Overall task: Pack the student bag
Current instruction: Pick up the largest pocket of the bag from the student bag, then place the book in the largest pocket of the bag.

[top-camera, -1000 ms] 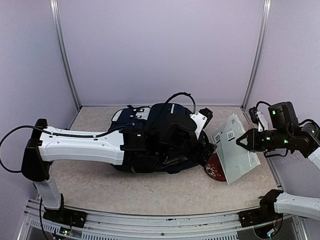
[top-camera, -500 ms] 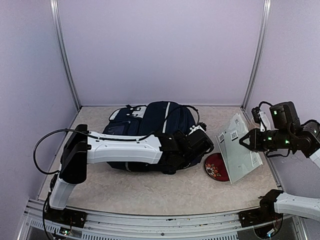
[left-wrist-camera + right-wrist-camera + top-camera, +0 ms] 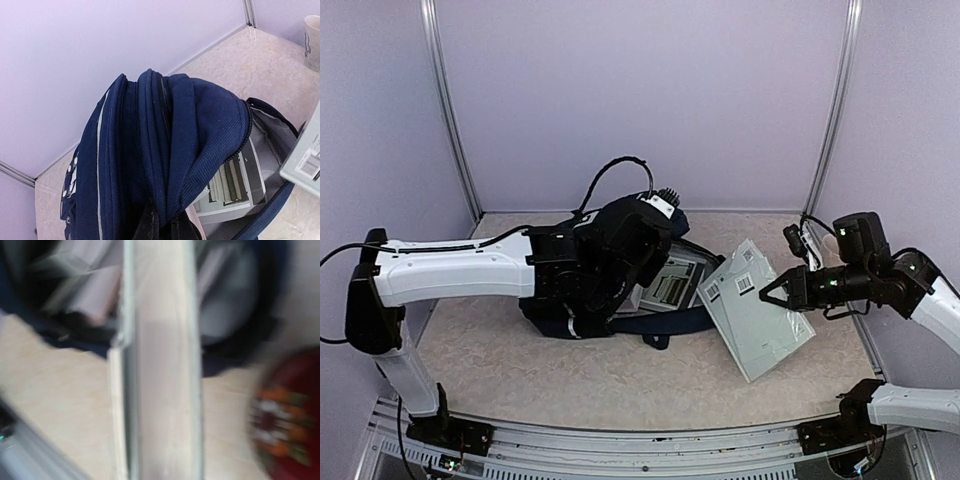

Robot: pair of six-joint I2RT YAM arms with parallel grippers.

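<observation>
Pinching a fold of navy fabric at the top of the student bag (image 3: 150, 130), the left gripper (image 3: 161, 226) had its jaws closed right down on the cloth, with almost no gap between them. The bag lay on its side on the table (image 3: 620, 390), left of centre and under the left arm, with its mouth turned toward the right arm. The pinch appeared to serve one purpose: it pulled the upper flap up and away so that the zipped main compartment gaped. Through that opening the grey lining showed, and a stack of printed books (image 3: 227, 185) already lay flat inside.

The right gripper (image 3: 767, 297) gripped a pale book (image 3: 755, 320) by its right-hand edge, jaws narrow and clamped on the cover. The book hung tilted, its barcode labels (image 3: 740, 283) facing up and its leading corner just beside the open mouth, though not yet inside it. Holding it by the trailing edge left the whole front free to slide in on top of the stack.

The right wrist view was blurred; it showed the book edge-on with the compartment beyond, and a red patterned disc (image 3: 282, 420) on the table beside the bag. A pale cup (image 3: 312, 30) stood well away near the back wall.
</observation>
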